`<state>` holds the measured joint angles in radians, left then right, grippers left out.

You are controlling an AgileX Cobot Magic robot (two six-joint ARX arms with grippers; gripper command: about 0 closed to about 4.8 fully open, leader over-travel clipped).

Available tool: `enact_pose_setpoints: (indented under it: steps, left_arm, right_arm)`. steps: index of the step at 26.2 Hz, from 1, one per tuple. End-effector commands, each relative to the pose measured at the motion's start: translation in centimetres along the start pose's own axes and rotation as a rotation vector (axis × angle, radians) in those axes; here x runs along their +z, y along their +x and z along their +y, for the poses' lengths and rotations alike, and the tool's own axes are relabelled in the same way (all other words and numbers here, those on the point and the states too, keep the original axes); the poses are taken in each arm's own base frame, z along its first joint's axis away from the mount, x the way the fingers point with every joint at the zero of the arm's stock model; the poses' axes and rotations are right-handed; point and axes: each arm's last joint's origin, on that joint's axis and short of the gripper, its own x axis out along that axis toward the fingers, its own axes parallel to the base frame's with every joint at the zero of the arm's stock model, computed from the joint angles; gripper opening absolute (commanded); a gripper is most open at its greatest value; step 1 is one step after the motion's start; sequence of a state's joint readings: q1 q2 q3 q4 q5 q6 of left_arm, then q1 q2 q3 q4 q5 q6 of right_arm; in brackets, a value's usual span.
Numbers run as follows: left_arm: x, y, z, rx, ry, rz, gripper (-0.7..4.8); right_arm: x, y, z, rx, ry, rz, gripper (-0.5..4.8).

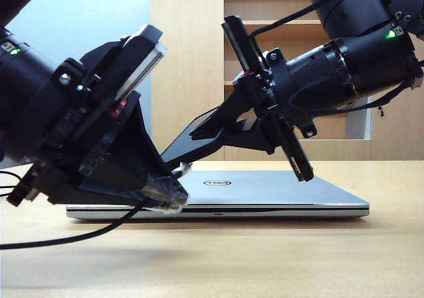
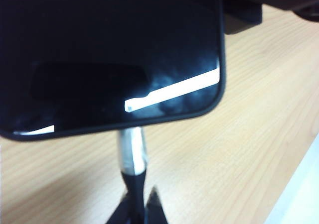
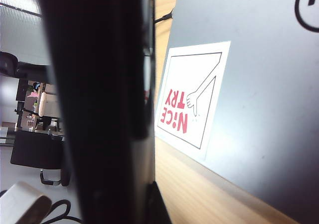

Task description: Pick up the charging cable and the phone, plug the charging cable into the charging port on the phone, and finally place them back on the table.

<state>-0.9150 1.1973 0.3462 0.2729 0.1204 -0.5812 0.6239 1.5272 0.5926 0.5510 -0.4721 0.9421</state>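
1. Phone [image 1: 199, 138] in the exterior view hung tilted in the air above the closed silver laptop [image 1: 265, 195], its lower end dropping toward the left tool [image 1: 169, 189]. Right tool [image 1: 225, 129] was clamped on the phone's upper part. Left tool sat low, over the bare table just in front of the laptop, closed on the charging cable [image 1: 59, 237], whose cord trailed off across the surface [image 1: 265, 258].
2. Left wrist view: silver plug met the short edge of the phone [image 2: 109, 55] head-on; whether it was fully seated in the charging port, cannot tell. Left tool's fingertips [image 2: 130, 211] pinched the cable [image 2: 132, 152] just behind the metal.
3. Right wrist view: phone [image 3: 99, 94] filled the frame edge-on; laptop lid with its sticker [image 3: 192, 97] lay beyond. Of the tool itself, only a dark fingertip was visible here.
4. Handling, my judgement: phone rigid, light, glossy, so likely slippery; best held by its long edges. Cable limp; only the stiff plug collar gives control.
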Motion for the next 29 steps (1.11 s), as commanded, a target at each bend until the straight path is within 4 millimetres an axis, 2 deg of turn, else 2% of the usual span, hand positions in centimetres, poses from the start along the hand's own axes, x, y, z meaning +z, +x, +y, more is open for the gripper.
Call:
enact_pose_setpoints:
  steps: [1, 7, 29]
  left_arm:
    - [0.34, -0.04, -0.23, -0.018, 0.000, -0.027, -0.06]
    - [0.22, -0.04, -0.15, -0.010, -0.001, -0.015, -0.06]
    - [0.24, -0.04, -0.16, -0.011, -0.001, -0.016, -0.06]
  right_arm:
    - [0.92, -0.31, 0.38, 0.037, -0.027, -0.053, -0.06]
    - [1.35, -0.58, 0.09, 0.032, -0.020, -0.065, -0.06]
    - [0.93, -0.49, -0.02, 0.038, 0.031, -0.004, -0.06]
